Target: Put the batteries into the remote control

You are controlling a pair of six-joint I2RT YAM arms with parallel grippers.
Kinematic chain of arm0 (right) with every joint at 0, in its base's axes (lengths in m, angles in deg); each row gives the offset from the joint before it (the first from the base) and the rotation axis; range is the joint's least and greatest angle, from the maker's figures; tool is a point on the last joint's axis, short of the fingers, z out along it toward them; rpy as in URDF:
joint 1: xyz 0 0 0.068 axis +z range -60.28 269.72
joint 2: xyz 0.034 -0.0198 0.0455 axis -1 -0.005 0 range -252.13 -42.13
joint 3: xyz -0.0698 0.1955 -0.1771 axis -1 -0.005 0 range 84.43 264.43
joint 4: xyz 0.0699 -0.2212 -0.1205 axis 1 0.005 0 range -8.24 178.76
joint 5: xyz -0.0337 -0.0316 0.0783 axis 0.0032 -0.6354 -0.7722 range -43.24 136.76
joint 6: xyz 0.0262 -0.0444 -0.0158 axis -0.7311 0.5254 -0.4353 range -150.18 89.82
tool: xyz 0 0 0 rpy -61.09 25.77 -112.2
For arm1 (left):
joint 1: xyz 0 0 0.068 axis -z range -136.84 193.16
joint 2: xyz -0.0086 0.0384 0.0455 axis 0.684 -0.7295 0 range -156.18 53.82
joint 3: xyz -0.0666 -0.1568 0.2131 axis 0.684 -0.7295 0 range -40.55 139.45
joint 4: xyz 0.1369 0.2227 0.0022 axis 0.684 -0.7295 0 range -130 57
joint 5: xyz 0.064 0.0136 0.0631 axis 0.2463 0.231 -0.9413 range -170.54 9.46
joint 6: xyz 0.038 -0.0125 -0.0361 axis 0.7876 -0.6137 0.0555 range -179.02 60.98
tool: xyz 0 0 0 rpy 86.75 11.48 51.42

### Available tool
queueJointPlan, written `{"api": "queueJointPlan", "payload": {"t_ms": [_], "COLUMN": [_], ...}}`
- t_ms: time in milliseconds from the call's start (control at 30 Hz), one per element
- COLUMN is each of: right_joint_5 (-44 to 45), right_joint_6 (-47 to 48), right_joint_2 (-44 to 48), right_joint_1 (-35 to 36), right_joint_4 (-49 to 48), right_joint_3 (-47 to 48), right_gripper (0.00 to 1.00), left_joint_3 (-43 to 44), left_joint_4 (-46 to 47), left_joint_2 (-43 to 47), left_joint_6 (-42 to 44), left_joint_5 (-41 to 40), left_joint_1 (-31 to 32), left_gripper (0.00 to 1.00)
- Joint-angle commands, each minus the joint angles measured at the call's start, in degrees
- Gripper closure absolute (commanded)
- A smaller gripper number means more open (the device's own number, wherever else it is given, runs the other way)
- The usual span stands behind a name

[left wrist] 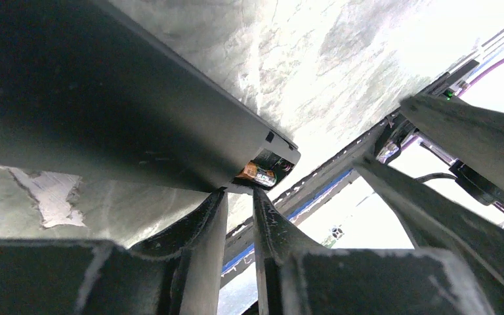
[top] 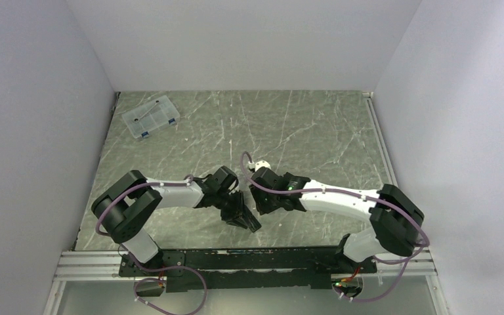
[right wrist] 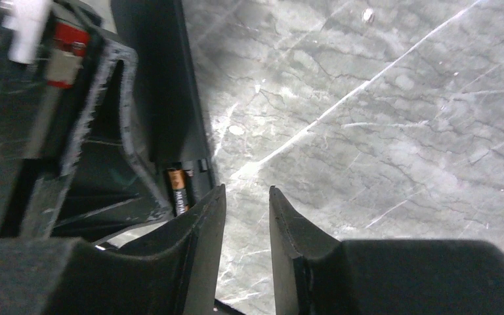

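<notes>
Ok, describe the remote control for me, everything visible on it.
The remote control is a slim, flat bar of matte black plastic with rounded edges. Its battery bay at one end is open, and a battery with an orange and black label lies inside. The left gripper is part open at its edge near that end, with the remote lying on the grey marbled table. The right gripper stands open right beside the bay end; whether it touches cannot be told.
</notes>
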Motion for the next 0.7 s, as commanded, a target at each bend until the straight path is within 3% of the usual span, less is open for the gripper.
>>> {"api": "queueJointPlan", "payload": {"t_ms": [0, 333, 667], "right_joint_5": [-1.5, -1.7, -4.0], "right_joint_6": [-0.7, 0.6, -0.7], "right_joint_2": [4.7, 3.0, -1.4], "right_joint_1": [-0.2, -0.7, -4.3], "right_joint_4": [-0.3, -2.8, -9.7], "right_joint_3": [-0.8, 0.9, 3.1], "right_gripper": [0.63, 0.55, 0.68], "left_joint_3": [2.6, 11.2, 11.1], "left_joint_4": [-1.6, -21.6, -33.5], "left_joint_2": [1.6, 13.3, 22.7], "left_joint_6": [0.7, 6.9, 8.7], "left_joint_5": [-1.8, -11.6, -20.5], "left_joint_1": [0.4, 0.4, -0.5], "left_gripper": [0.73, 0.57, 0.52]}}
